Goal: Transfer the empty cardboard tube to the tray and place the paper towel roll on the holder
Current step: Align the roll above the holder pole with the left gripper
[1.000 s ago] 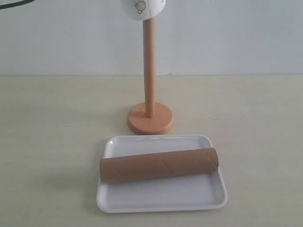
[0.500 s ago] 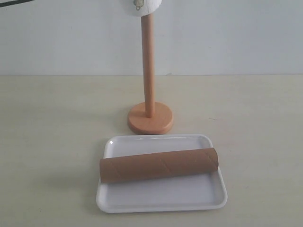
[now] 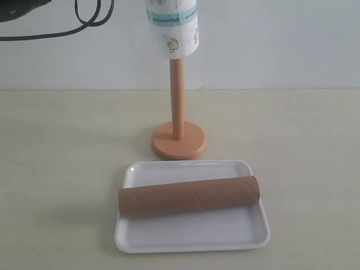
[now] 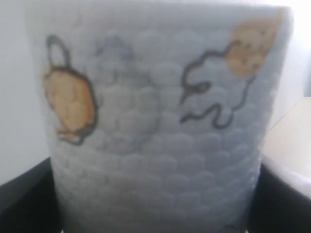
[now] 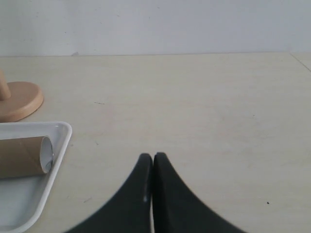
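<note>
The paper towel roll, white with yellow cartoon prints and a teal band, is threaded over the top of the holder's rod, high above the round base. It fills the left wrist view, where my left gripper holds it, dark fingers on either side. The empty cardboard tube lies across the white tray. My right gripper is shut and empty, well above the table to the right of the tray and tube end.
A black arm part and looping cable hang at the top left of the exterior view. The holder's base stands just behind the tray. Bare beige tabletop lies on both sides, with a white wall behind.
The paper towel roll has come down over the rod's top; earlier only its lower end showed at the frame's top edge. The cable has dropped into view. Tube and tray have not moved.
</note>
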Tool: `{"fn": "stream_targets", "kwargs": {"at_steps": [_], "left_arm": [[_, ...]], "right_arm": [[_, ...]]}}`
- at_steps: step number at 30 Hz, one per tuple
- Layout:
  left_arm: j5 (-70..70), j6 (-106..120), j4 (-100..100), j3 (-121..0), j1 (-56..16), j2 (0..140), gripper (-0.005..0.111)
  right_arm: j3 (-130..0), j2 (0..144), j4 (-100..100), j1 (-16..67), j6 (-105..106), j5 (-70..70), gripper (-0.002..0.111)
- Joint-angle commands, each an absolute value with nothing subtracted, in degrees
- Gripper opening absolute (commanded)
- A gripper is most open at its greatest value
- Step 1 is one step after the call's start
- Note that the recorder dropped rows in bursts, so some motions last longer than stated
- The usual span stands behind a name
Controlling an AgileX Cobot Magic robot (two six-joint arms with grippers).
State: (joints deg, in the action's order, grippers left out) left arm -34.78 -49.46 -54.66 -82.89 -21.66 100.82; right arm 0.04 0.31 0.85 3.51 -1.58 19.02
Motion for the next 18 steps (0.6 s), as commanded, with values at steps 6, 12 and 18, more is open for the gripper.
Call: {"fn": "stream_targets", "kwargs": {"at_steps": [6,12,18], "left_arm": [[-34.0,-53.41,-57.62,-82.08,-22.01,100.32,0.004],[-33.31,-53.41,-57.86,-80.88,-22.01,100.58,0.004],[-34.29,-53.41,-57.86,-80.76,-22.01,102.97,0.004]], "right_arm": [[0.0,0.0,0.7,3.32,-1.29,18.51,0.0],[0.0,0.0,0.7,3.32,-1.29,18.51,0.0],[0.0,0.0,0.7,3.32,-1.29,18.51,0.0]]}}
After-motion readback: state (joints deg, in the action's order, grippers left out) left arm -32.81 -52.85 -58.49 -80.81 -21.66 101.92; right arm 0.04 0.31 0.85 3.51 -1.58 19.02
